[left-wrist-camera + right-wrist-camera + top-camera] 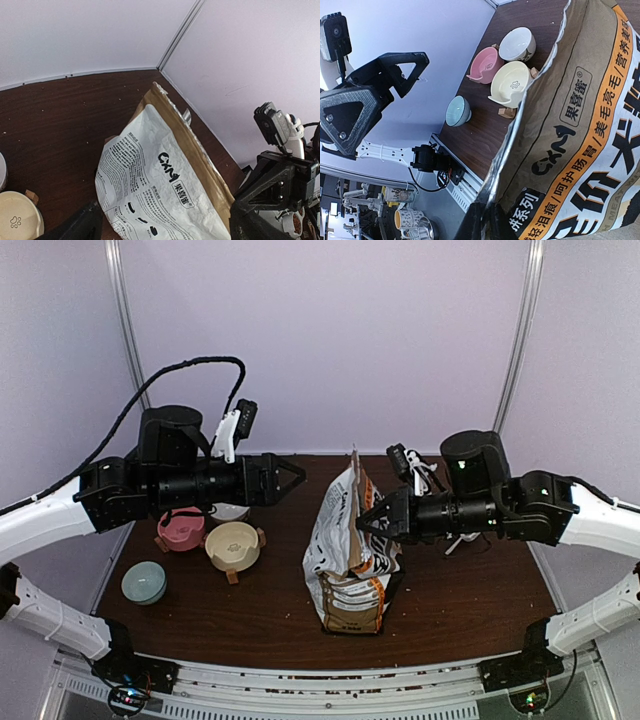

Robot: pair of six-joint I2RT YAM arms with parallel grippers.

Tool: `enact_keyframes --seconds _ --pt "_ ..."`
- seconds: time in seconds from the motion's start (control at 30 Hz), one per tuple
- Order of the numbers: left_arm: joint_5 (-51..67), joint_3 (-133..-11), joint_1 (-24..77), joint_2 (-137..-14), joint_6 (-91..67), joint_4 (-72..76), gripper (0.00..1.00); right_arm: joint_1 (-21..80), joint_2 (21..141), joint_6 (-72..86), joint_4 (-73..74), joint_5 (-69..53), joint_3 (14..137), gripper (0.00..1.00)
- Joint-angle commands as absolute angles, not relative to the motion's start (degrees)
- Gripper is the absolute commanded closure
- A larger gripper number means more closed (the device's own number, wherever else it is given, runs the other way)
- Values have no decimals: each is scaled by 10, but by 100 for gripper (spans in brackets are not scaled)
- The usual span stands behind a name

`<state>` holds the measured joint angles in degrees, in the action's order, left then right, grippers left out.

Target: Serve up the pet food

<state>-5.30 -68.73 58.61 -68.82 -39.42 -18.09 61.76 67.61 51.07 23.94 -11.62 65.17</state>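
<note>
The brown-and-white CXM paper bag [350,550] stands upright in the middle of the table, its top open. My right gripper [362,522] is shut on the bag's upper right edge; in the right wrist view its fingers [492,227] pinch the foil-lined rim. My left gripper [298,475] hovers open and empty, up and to the left of the bag, pointing at it. In the left wrist view the bag [165,185] fills the space ahead, with one finger [80,225] at the lower left. The pet food is hidden inside the bag.
Left of the bag stand a cream bowl [233,543], a pink bowl [182,532], a blue-grey bowl [144,582] and a white bowl [232,511] partly under my left arm. Small crumbs lie scattered on the dark wood table [470,590]. Walls close the back and sides.
</note>
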Motion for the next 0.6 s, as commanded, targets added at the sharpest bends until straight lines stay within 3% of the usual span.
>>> enact_keyframes --seconds 0.0,0.47,0.57 --pt "-59 -684 587 -681 -396 -173 9 621 683 513 259 -106 650 91" --pt "-65 -683 586 -677 -393 -178 8 624 723 516 262 -104 676 91" --pt "-60 -687 586 -681 -392 -178 8 625 727 519 264 -95 676 95"
